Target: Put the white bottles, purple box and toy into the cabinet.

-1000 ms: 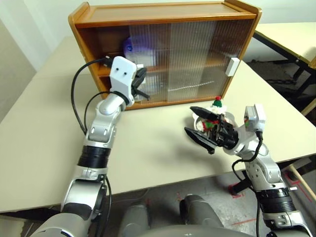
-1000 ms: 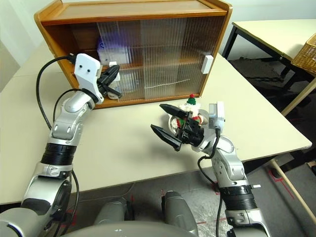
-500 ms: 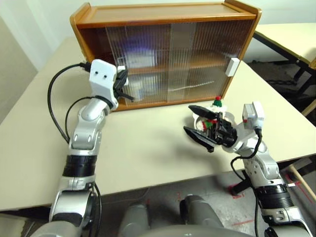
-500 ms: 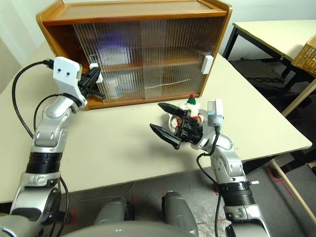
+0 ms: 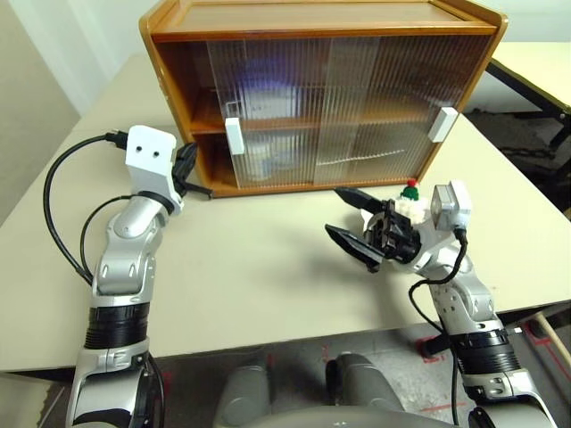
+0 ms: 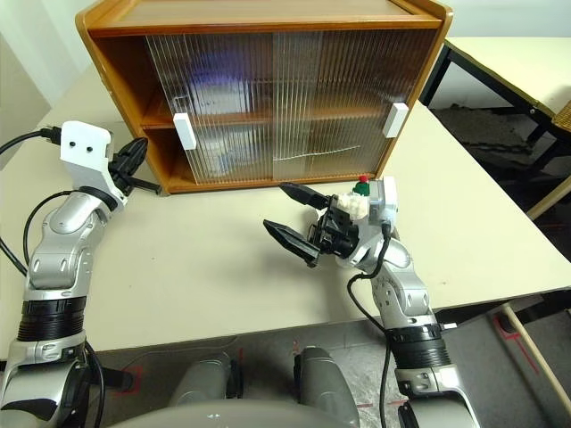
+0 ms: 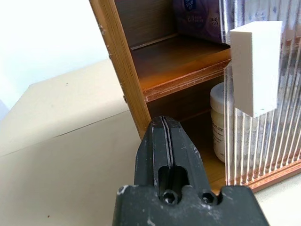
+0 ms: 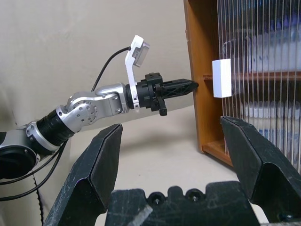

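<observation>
Left end effector (image 5: 189, 168), fingers pressed together with nothing between them, sits at left of centre in the left eye view, just outside the open left end of the cabinet (image 5: 321, 22). It is level with the lower shelf and close to the wooden side panel; whether it touches the wood cannot be told.

Right end effector (image 5: 355, 225) hangs over the desk (image 5: 259, 276) at lower right of centre, its two black fingers spread wide and empty, pointing toward the left side of the frame. The toy (image 5: 409, 198), a small snowman with a red pompom on top, stands on the desk just behind this end effector's wrist, near the cabinet's lower right corner.

Across the upper half of the frame stands the cabinet, its ribbed sliding doors covering most of the front. One white handle (image 5: 233, 136) is left of centre, another (image 5: 442, 124) at the right edge. In the left wrist view, one white bottle (image 7: 217, 120) stands on the lower shelf behind the door edge, and the purple box (image 7: 197, 19) rests on the upper shelf, both beyond the closed fingertips.
</observation>
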Available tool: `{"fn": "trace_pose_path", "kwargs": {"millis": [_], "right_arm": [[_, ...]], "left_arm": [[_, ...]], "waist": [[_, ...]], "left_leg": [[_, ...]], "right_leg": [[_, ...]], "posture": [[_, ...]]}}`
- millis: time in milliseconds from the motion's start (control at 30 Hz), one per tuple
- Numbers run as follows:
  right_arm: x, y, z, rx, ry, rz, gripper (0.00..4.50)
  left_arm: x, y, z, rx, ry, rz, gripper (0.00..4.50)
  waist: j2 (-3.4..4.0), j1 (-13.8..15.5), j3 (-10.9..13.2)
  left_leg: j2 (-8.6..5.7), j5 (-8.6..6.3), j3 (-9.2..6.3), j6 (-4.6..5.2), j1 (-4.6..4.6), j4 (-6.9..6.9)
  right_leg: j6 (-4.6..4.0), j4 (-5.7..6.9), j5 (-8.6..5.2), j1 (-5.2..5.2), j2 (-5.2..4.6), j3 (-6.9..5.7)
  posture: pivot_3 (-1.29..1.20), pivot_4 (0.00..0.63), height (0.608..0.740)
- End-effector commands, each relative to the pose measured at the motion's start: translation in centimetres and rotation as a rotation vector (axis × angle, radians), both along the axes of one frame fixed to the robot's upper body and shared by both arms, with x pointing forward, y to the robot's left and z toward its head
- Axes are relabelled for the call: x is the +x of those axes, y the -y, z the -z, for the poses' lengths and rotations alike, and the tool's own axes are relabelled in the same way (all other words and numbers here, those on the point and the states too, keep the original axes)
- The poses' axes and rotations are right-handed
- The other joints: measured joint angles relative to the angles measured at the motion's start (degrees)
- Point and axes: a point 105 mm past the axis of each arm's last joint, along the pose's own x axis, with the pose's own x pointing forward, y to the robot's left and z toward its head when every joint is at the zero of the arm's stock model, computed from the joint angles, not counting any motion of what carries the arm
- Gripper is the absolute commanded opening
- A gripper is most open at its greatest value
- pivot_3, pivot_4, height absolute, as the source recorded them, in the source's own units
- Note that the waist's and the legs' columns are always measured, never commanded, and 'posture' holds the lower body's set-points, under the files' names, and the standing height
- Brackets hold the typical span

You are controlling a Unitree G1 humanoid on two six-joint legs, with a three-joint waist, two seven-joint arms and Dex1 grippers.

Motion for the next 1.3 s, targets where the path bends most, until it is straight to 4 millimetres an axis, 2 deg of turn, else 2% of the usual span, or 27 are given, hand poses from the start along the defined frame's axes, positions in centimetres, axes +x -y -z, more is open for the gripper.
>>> {"fn": "trace_pose_path", "kwargs": {"millis": [33, 367, 433, 533, 700, 833, 1000, 1300], "right_arm": [[0.1, 0.3, 0.2, -0.011, -0.005, -0.001, 4.50], [-0.1, 0.6, 0.5, -0.021, -0.012, 0.011, 4.50], [0.0, 0.7, 0.5, -0.020, -0.012, 0.015, 4.50], [0.0, 0.7, 0.5, -0.016, -0.015, 0.018, 4.50], [-0.1, 0.6, 0.5, -0.017, -0.016, 0.018, 4.50], [0.0, 0.7, 0.5, -0.018, -0.014, 0.025, 4.50], [0.0, 0.6, 0.7, -0.029, -0.011, 0.019, 4.50], [0.1, 0.6, 0.8, -0.030, -0.017, 0.004, 4.50]], "left_arm": [[-0.6, 1.9, -1.0, -0.010, 0.052, 0.065, 0.04], [-2.5, 10.2, -2.8, -0.069, 0.174, 0.344, 0.04], [-2.1, 11.6, -2.7, -0.080, 0.170, 0.385, 0.04], [-0.2, 12.2, -2.0, -0.055, 0.127, 0.374, 0.04], [2.4, 11.7, -1.3, -0.051, 0.065, 0.302, 0.04], [3.0, 10.6, -0.8, -0.052, 0.037, 0.246, 0.04], [2.6, 9.4, -0.9, -0.061, 0.043, 0.207, 0.04], [0.8, 5.2, -0.9, -0.034, 0.054, 0.084, 0.04]], "waist": [[-0.03, 0.1, 0.0], [-0.09, 1.7, 0.1], [-0.09, 1.8, 0.1], [-0.10, 2.1, 0.1], [-0.10, 1.8, 0.1], [-0.10, 1.6, 0.1], [-0.11, 1.7, 0.1], [-0.11, 1.7, 0.0]], "left_leg": [[0.03, 0.00, -0.02, 0.00, -0.01, -0.02], [-0.10, -0.02, 0.01, -0.02, -0.33, -0.04], [-0.11, -0.05, 0.00, 0.00, -0.37, -0.05], [-0.13, -0.04, -0.03, 0.02, -0.40, -0.04], [-0.12, 0.07, -0.01, 0.21, -0.38, 0.02], [-0.11, 0.07, -0.02, 0.22, -0.38, 0.01], [-0.11, 0.06, -0.07, 0.19, -0.39, 0.01], [-0.04, 0.00, -0.01, 0.08, -0.27, 0.01]], "right_leg": [[-0.02, 0.00, -0.01, -0.04, 0.02, -0.02], [-0.01, -0.50, 0.09, -0.04, -0.05, -0.02], [0.01, -0.54, 0.11, -0.04, -0.05, -0.03], [0.02, -0.56, 0.11, -0.03, -0.01, -0.04], [0.06, -0.57, 0.11, -0.01, 0.06, 0.00], [0.08, -0.55, 0.14, -0.01, 0.06, 0.00], [0.06, -0.53, 0.21, -0.01, 0.05, -0.03], [-0.06, -0.46, 0.29, -0.01, 0.06, -0.06]], "posture": [[0.16, 0.018, 0.740], [0.15, 0.015, 0.740], [0.15, 0.012, 0.740], [0.15, 0.009, 0.740], [0.14, 0.004, 0.740], [0.13, 0.001, 0.740], [0.13, 0.000, 0.740], [0.18, 0.001, 0.740]]}}
